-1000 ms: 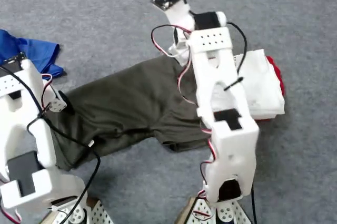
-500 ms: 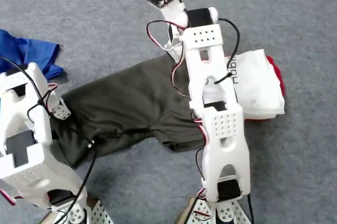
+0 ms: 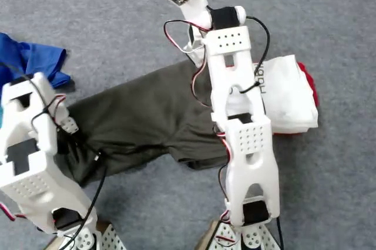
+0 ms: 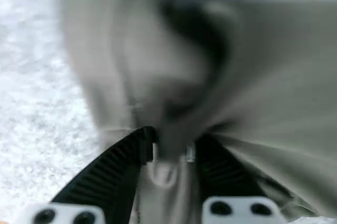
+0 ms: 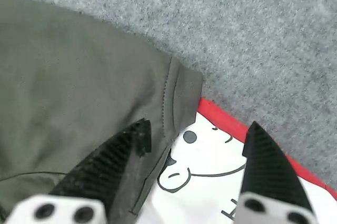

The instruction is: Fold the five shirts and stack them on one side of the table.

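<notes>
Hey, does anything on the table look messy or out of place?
Yes. The blue shirt lies crumpled at the left edge, far from the folded white shirt on the right; the olive shirt sprawls rumpled between them.

Robotics lab setup: grey felt-covered table [image 3: 335,197], two white printed arms [image 3: 244,138] with exposed servo wiring [image 3: 198,83] based at its near edge.

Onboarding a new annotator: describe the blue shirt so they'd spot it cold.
Start at the grey table, where a big olive shirt lies spread across the middle. Beyond that shirt's left end, at the table's left edge, sits the blue shirt. It is the only crumpled blue heap; the white shirt and red shirt lie stacked on the opposite side.
</notes>
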Available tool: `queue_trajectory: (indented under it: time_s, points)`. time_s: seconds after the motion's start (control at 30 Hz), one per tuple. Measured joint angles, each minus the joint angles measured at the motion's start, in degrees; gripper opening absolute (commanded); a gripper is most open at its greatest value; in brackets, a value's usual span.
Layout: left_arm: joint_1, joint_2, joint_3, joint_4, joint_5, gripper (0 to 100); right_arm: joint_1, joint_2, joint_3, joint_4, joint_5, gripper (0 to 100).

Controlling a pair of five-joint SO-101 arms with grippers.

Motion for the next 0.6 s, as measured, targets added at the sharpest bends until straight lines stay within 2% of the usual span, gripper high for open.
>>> queue_trajectory:
  time_s: [0.27, 0.6]
  points:
    - [1.8, 1.4, -1.3, -0.9, -0.8, 3, 3.3, 0.0, -4.2, 0.3, 0.0, 28.5]
    - [-7.1, 1.6, -3.3, -0.4, -11.4, 3, 3.4, 0.0, -7.6, 1.6, 0.0, 28.5]
